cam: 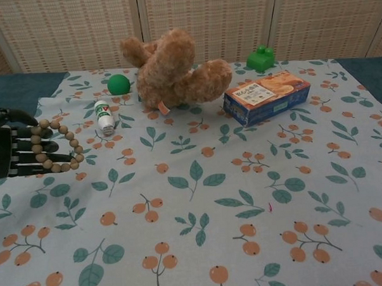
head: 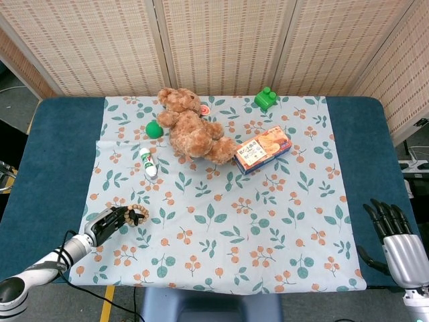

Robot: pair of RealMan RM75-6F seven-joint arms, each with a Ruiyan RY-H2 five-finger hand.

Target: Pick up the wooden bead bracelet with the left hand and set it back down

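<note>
The wooden bead bracelet (head: 137, 214) (cam: 59, 146) is a loop of tan beads low over the floral cloth at the table's front left. My left hand (head: 108, 221) (cam: 12, 151) holds it, black fingers threaded through the loop from the left side. Whether the beads touch the cloth I cannot tell. My right hand (head: 397, 236) rests off the cloth at the front right corner, fingers apart and holding nothing; it shows only in the head view.
A white bottle (head: 148, 162) lies just beyond the bracelet. Further back sit a green ball (head: 154, 129), a brown teddy bear (head: 193, 127), an orange snack box (head: 262, 150) and a green block (head: 265, 98). A folding screen (head: 214, 40) stands behind the table.
</note>
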